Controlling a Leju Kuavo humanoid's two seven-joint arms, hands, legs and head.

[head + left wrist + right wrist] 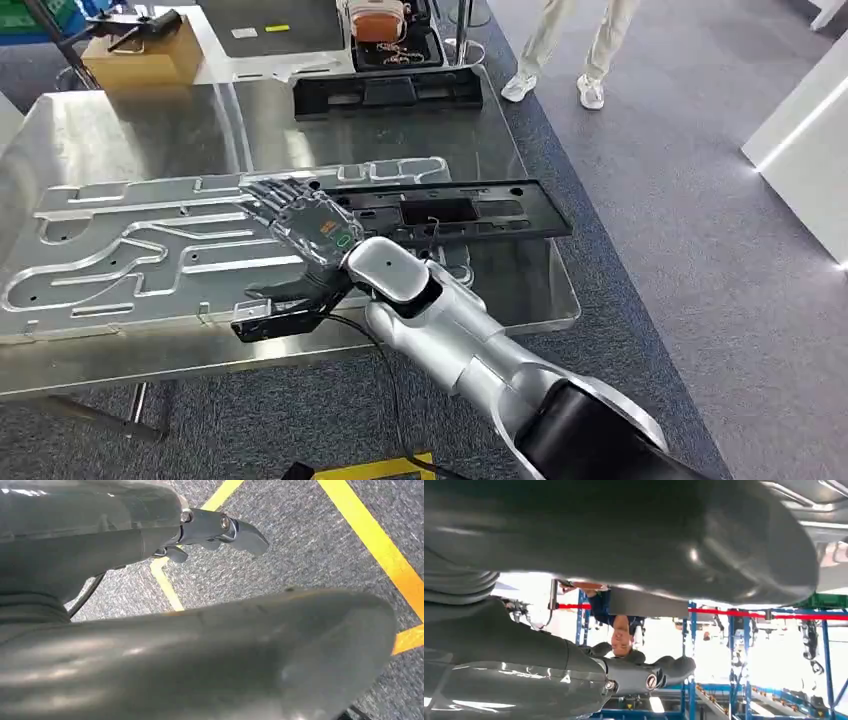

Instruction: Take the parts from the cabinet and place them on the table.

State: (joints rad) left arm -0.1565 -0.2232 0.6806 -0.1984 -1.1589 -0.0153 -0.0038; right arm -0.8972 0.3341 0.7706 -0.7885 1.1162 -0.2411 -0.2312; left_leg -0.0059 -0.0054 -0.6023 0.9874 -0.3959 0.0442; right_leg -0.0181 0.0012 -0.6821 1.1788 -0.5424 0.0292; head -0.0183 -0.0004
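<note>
On the shiny steel table (120,130) in front of me, a large silver plate (150,255) with winding grooves cut into it covers the left half, reaching almost to the near edge. The floor around is grey carpet (680,260), and past the table's far right corner a person (575,50) in light trousers and white shoes stands on it. Near the far left corner sits a cardboard box (140,55) with a dark tool on top, and a black tray (395,40) holding an orange object stands beyond the far edge.

The part I am handling is a long black panel (470,210), flat and narrow, with a rectangular opening near its middle and small holes along its length. It lies across the right end of the grooved plate, and its right end pokes out past the table's right edge. A second black panel (390,92) of the same sort lies near the far edge.

My right hand (305,225) is moving above the table with fingers stretched out flat over the grooved plate, left of the panel; it does not have hold of the panel. My left hand (215,530) hangs over carpet marked with yellow tape (380,545), its fingers loosely apart and holding nothing.
</note>
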